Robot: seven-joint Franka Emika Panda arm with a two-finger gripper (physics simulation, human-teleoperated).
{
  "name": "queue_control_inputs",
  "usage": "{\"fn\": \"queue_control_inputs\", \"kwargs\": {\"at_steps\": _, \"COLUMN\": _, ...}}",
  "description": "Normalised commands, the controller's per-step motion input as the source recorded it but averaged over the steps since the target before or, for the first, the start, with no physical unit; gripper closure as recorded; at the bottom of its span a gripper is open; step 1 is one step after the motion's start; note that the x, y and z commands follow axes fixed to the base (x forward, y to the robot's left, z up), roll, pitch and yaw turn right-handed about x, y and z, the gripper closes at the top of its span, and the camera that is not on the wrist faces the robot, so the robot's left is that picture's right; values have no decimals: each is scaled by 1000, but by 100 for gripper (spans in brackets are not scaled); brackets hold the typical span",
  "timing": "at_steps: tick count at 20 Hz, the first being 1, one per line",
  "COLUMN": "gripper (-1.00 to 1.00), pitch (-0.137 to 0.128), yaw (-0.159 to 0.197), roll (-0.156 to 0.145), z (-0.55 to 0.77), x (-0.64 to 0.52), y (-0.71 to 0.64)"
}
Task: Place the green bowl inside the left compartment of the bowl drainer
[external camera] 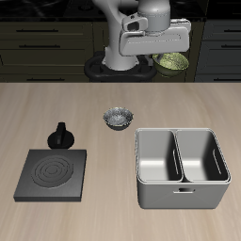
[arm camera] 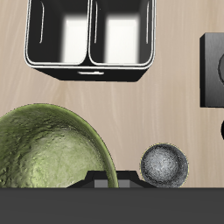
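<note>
- Exterior view: the gripper is carrying the green bowl high above the desk, well back from the bowl drainer.
- Wrist view: the green bowl is looming close, seemingly gripped, though the fingers are hiding. Next move, I judge: travelling over the left compartment, then lowering.

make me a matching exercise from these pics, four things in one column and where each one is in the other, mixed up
Things
1. green bowl
2. grey-white patterned bowl
3. bowl drainer
4. black stove plate

Places
A. on the table near its front edge, both bins empty
B. held up in the air at the hand
C. flat on the table, with the stove's black knob just behind it
D. on the table near the middle, behind the drainer's corner

Pairs: 1-B, 2-D, 3-A, 4-C
</note>
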Motion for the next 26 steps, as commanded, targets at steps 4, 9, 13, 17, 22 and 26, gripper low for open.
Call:
{"fn": "queue_control_inputs", "kwargs": {"at_steps": 4, "gripper": 100, "pitch": 19, "yaw": 29, "roll": 59, "z": 164, "x": 201, "y": 171}}
{"fn": "queue_control_inputs", "kwargs": {"at_steps": 9, "gripper": 100, "pitch": 13, "yaw": 16, "roll": -14, "z": 170, "x": 270, "y": 61}}
{"fn": "queue_control_inputs", "kwargs": {"at_steps": 13, "gripper": 100, "pitch": -4, "yaw": 70, "roll": -42, "z": 160, "x": 472, "y": 141}}
{"fn": "queue_control_inputs", "kwargs": {"at_steps": 17, "gripper": 100, "pitch": -2, "yaw": 2, "roll": -41, "z": 140, "x": 380, "y": -19}}
{"fn": "queue_control_inputs", "kwargs": {"at_steps": 22, "gripper": 100, "pitch": 5, "yaw": 13, "roll": -4, "z": 68, "x": 297, "y": -12}}
{"fn": "queue_control_inputs", "kwargs": {"at_steps": 26, "gripper": 100, "pitch": -11, "yaw": -20, "roll": -54, "z": 144, "x": 589, "y": -99}}
